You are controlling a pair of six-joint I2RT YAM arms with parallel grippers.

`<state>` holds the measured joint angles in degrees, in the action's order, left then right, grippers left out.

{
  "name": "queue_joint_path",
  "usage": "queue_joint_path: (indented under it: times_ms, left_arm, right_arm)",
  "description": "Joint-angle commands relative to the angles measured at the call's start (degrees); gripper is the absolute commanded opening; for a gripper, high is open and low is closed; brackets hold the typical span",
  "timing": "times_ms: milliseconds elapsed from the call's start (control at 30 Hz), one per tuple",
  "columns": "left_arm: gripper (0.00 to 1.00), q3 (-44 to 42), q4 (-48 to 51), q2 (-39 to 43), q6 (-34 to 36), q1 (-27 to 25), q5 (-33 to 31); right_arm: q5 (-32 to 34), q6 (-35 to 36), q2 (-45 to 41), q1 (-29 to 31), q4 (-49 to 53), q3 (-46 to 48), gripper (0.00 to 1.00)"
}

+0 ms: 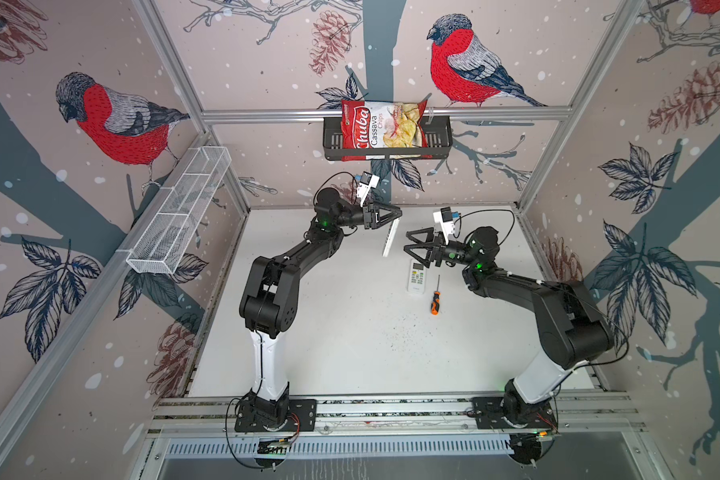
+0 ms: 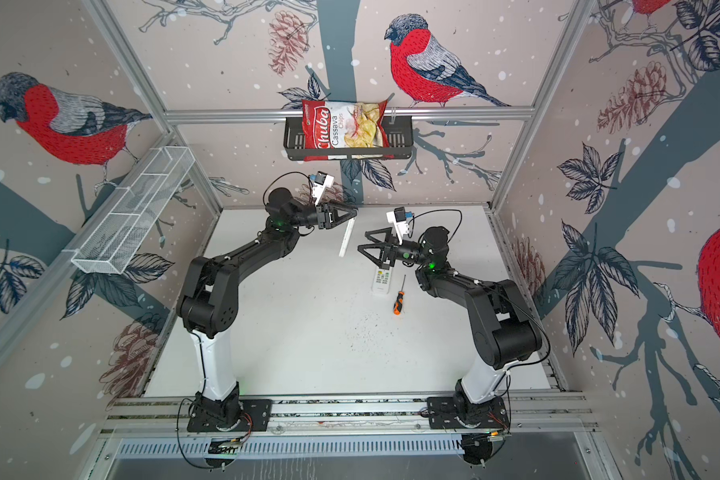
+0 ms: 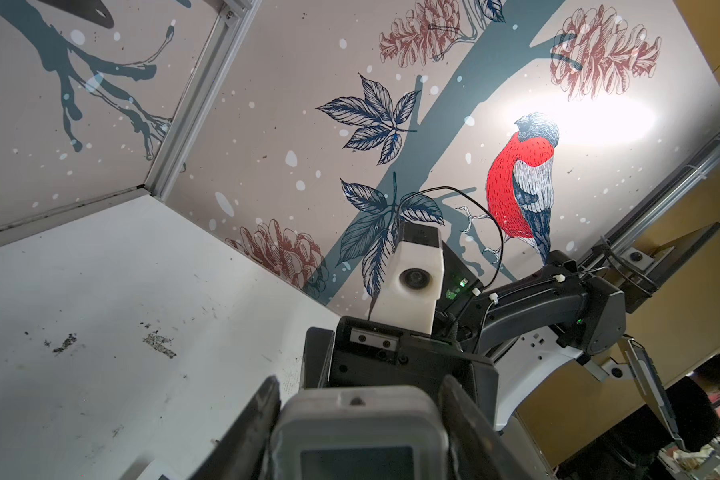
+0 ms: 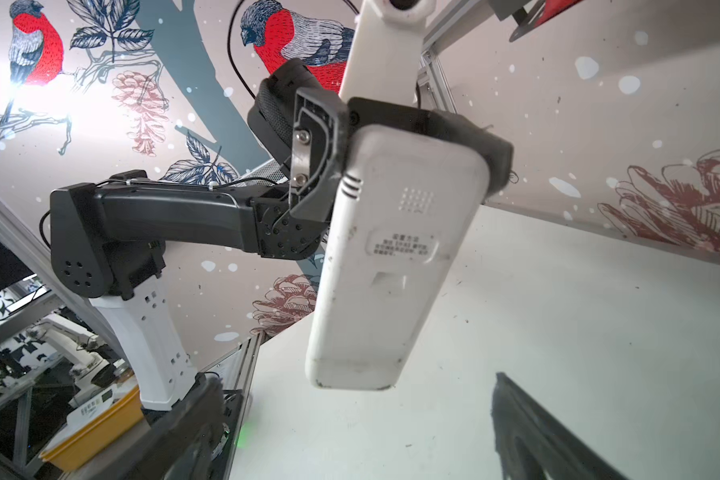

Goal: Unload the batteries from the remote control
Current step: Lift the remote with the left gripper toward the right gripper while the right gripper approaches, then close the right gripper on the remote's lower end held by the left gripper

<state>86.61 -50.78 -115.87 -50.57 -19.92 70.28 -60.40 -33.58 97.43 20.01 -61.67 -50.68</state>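
In both top views my left tool [image 1: 396, 215] clamps one end of a white remote [image 1: 390, 239] above the worktop [image 1: 329, 332]. The remote shows edge-on, its long axis slanting downward. My right tool [image 1: 407, 242] gapes wide just beside it. A bag [image 1: 381, 126] reads "Chuba Cassava Chips".

Left wrist: the remote's display end sits between my fingers [image 3: 262, 415].

Right wrist: its scuffed back faces me, the label [image 4: 402, 245] unreadable, the free end hanging toward the worktop.

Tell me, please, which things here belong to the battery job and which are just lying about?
Job: white remote gripped in the left hand; open right hand facing it; perhaps the screwdriver. No batteries visible.
Lying about: second remote on the table; chips bag in the black basket; white wire basket.
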Motion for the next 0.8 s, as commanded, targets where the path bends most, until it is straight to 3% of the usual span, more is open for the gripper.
queue_joint_path:
  times_ms: [0,200,433,767]
  left_arm:
    - [0.35,1.05,-7.27,-1.07,-3.95,0.1,1.29]
    - [0.35,2.94,-12.18,-3.36,-8.48,-0.12,1.49]
    - [0.34,5.18,-4.92,-4.14,-3.03,-0.9,0.55]
    - [0.34,5.99,-3.8,-4.79,-2.28,-1.52,0.05]
  right_arm:
    - [-1.06,-2.43,0.99,0.42,-5.78,-1.75,1.0]
    - [-1.71,-3.72,4.31,0.89,-6.34,-5.53,1.0]
    - [-1.67,-4.65,6.99,1.63,-7.42,-8.31,1.0]
    - [-0.37,-7.1,10.93,1.87,-8.48,-11.93,1.0]
